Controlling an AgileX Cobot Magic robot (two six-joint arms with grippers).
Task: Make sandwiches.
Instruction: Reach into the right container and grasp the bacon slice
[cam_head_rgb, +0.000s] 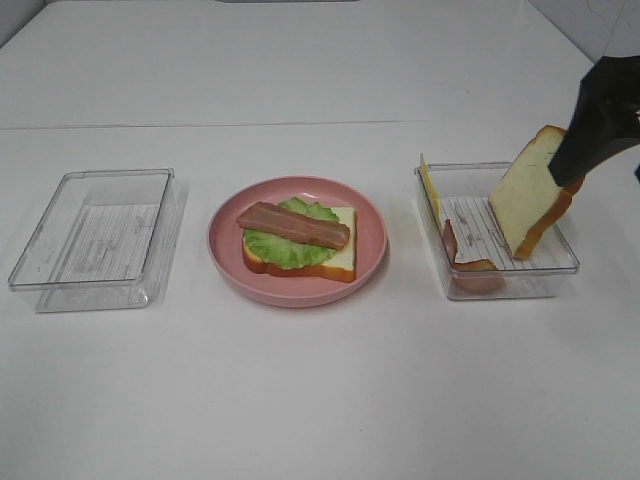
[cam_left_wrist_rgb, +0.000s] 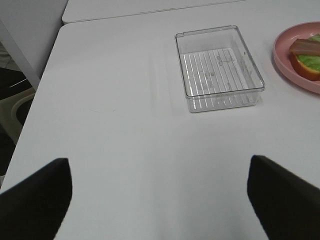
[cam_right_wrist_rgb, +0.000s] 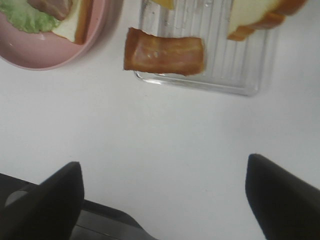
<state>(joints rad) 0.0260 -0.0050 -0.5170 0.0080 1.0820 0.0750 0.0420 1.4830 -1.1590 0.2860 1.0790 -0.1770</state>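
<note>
Rightward, bin (cam_head_rgb: 530, 281) with bread (cam_head_rgb: 525, 195), bacon (cam_head_rgb: 472, 272), cheese (cam_head_rgb: 429, 186), left fingers (cam_left_wrist_rgb: 35, 200) wide, right fingers (cam_right_wrist_rgb: 45, 205) wide.

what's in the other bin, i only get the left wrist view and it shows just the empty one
observer: the right bin holds a bread slice leaning up on edge, a cheese slice standing at the wall nearest the plate, and a spare bacon strip at its front corner.
operator: how far along is the stack on the plate
observer: bottom slice, lettuce, then the top bacon strip; no cheese or second slice on it yet.
operator: is the right gripper on anything
observer: no, the right gripper is open with nothing between its fingers.
</note>
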